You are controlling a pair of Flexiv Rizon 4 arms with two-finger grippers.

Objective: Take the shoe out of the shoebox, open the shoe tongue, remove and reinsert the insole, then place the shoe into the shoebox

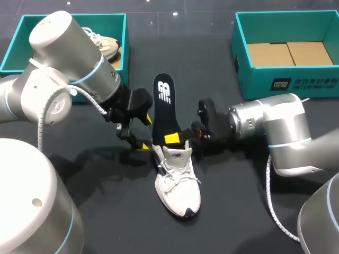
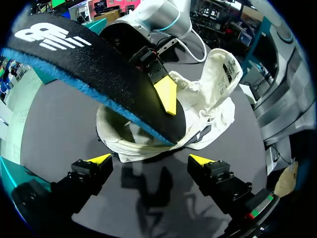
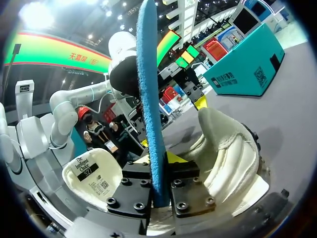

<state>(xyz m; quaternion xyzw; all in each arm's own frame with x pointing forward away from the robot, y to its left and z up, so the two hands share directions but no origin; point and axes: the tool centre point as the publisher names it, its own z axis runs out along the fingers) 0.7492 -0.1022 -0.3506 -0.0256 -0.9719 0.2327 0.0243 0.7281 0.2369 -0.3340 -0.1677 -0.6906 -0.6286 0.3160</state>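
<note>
Currently the insole (image 1: 164,100) is pinched edge-on in the right hand (image 3: 159,186), with both fingers clamped on it near its toe end. Its toe end dips into the shoe (image 1: 179,182) just below that hand, and its heel end sticks out well past the fingers.

The shoe sits sole-down on the surface (image 1: 249,211), right under the right hand. Its tongue (image 2: 223,69) is pulled open toward the toe and the laces are loose.

The left hand (image 2: 149,159) is wide open and holds nothing. The shoe's heel is just ahead of its fingertips; no contact that I can see.

Handling guess:
- **Insole:** thin foam, light and floppy. It will bow if pushed from the far end, so grip close to the shoe opening and feed it in short strokes.
- **Shoe:** light and soft-walled, likely to slide. Brace the heel counter with the left hand, since that's the stiffest part.

The shoebox (image 1: 275,79) is well apart from both hands, out past the right arm.
</note>
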